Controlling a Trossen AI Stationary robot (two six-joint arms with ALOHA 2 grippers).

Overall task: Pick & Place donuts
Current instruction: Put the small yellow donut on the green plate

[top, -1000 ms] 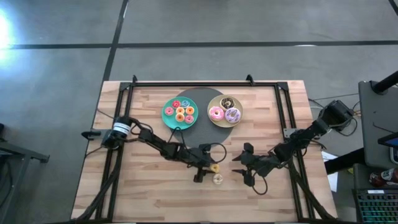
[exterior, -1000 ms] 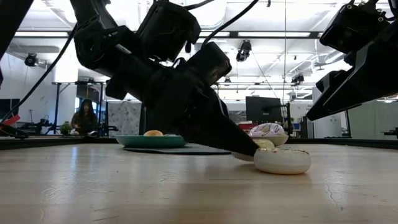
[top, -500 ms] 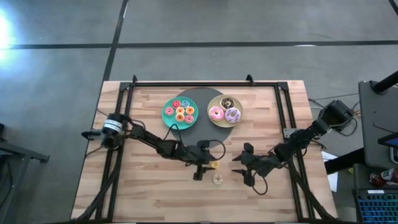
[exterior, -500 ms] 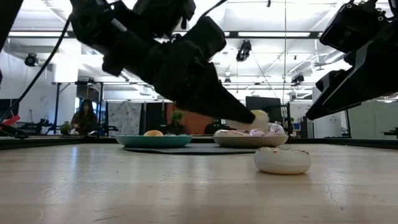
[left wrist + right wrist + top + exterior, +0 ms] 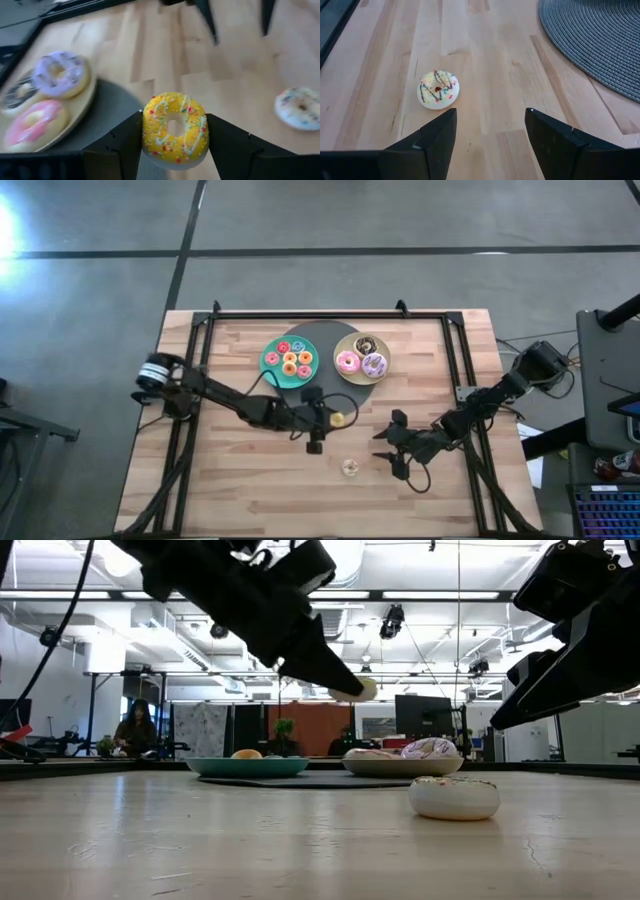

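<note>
My left gripper (image 5: 336, 420) is shut on a tiny yellow sprinkled donut (image 5: 175, 127) and holds it in the air near the dark round mat's near edge; the low view shows the yellow donut (image 5: 362, 690) high above the table. A small white donut (image 5: 350, 468) with dark drizzle lies flat on the wood, also in the right wrist view as the white donut (image 5: 438, 89). My right gripper (image 5: 490, 117) is open and hovers to the right of it, touching nothing. The teal plate (image 5: 272, 350) holds several tiny donuts. The beige plate (image 5: 358, 377) holds the pink, lilac and chocolate donuts. My left gripper pinches the yellow donut by the two opposite sides of its outer rim (image 5: 146, 131), one finger on each side. The fingers (image 5: 318, 662) come from the table's left, slanting down. The donut is lifted clear of the table, its frosted face turned toward the wrist camera.
The dark round mat (image 5: 325, 392) lies under both plates at the table's far middle. A black frame (image 5: 330, 314) runs along the far edge and down both sides. Bare wood (image 5: 260, 490) stretches along the near side. A person (image 5: 132, 730) sits far back in the room.
My left gripper has lifted the yellow donut off the table beside the white donut, raised it high and carried it toward the far edge, up to the mat's near rim. The white donut has stayed where it was.
</note>
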